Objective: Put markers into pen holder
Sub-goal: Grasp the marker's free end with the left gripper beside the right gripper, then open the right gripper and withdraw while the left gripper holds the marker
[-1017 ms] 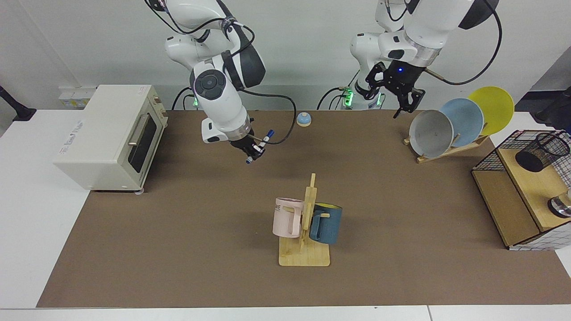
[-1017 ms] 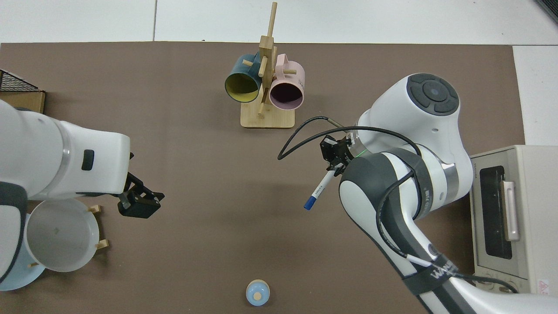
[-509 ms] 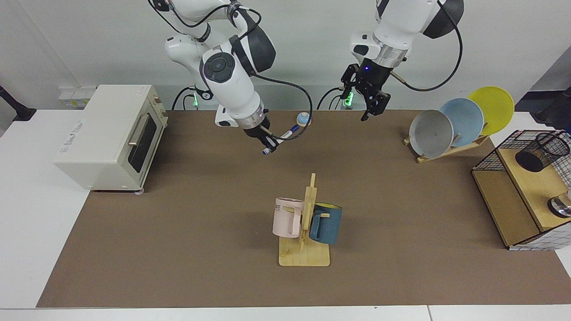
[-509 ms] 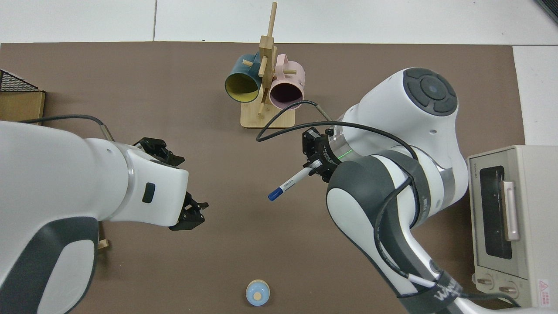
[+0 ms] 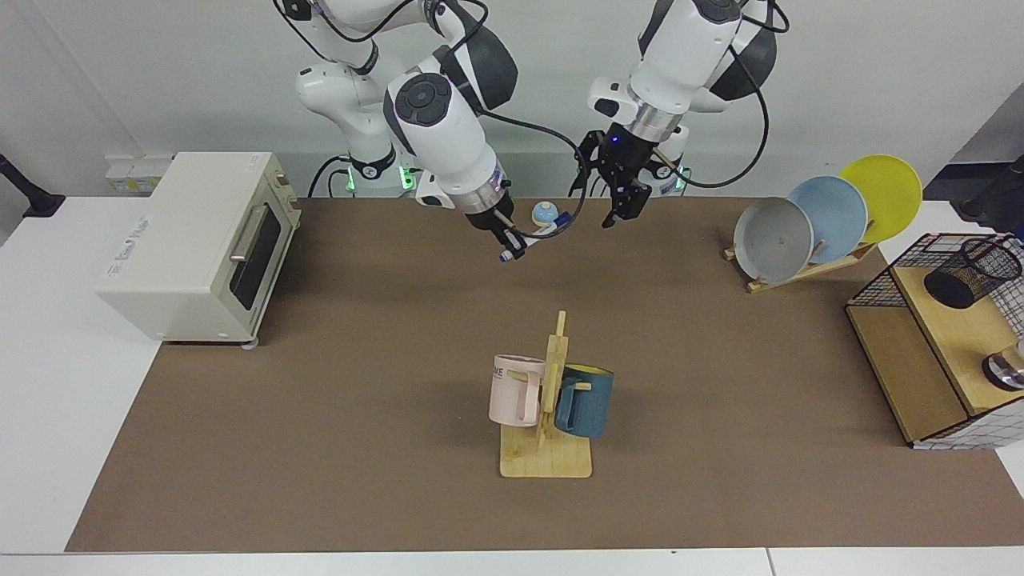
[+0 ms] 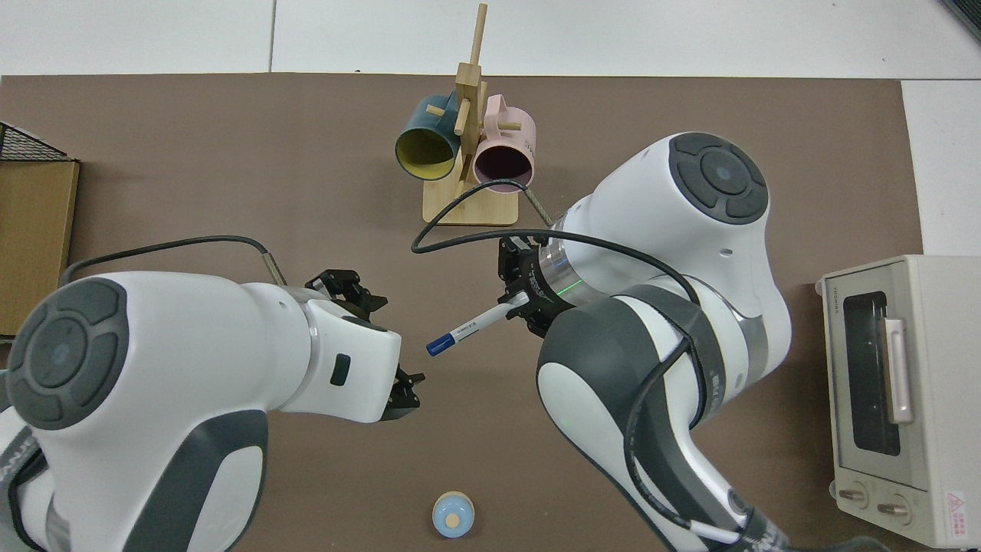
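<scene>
Handover stage, judged from the poses. Right gripper (image 5: 506, 240) grips the marker (image 6: 469, 331) by one end, blue cap pointing at the left gripper (image 5: 622, 202), which hovers near with fingers spread, above the middle of the table. Pen holder (image 5: 970, 272) stands upright on the shelf (image 5: 904, 368) at the table's end beside the left arm. Next, the left gripper must close on the free barrel before the right lets go.
</scene>
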Tool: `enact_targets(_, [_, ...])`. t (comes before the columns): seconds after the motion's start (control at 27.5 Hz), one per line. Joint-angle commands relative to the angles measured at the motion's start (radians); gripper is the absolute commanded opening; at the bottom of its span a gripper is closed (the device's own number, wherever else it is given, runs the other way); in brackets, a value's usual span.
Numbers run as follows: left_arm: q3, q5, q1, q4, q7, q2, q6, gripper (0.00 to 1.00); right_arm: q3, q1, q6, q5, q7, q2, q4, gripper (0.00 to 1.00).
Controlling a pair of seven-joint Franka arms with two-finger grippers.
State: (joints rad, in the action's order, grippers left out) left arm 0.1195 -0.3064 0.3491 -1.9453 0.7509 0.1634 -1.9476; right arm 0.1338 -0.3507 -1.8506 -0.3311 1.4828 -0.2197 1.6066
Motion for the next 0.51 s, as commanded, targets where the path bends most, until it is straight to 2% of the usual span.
enact_targets(0.0, [-0.006,-0.020,0.024,-0.053,-0.005,0.028,-0.048,0.99,-0.003,-0.014,-0.015,-0.022,0.054,-0.012,-0.017,0.00])
enact_targets(0.36, [-0.001,-0.022,0.039,-0.092,-0.016,0.025,-0.106,0.98,-0.003,-0.051,-0.042,-0.029,0.093,-0.003,-0.011,0.00])
enact_targets(0.47, [0.008,-0.022,0.039,-0.106,-0.018,0.021,-0.125,0.91,-0.003,-0.051,-0.041,-0.029,0.093,-0.001,-0.010,0.00])
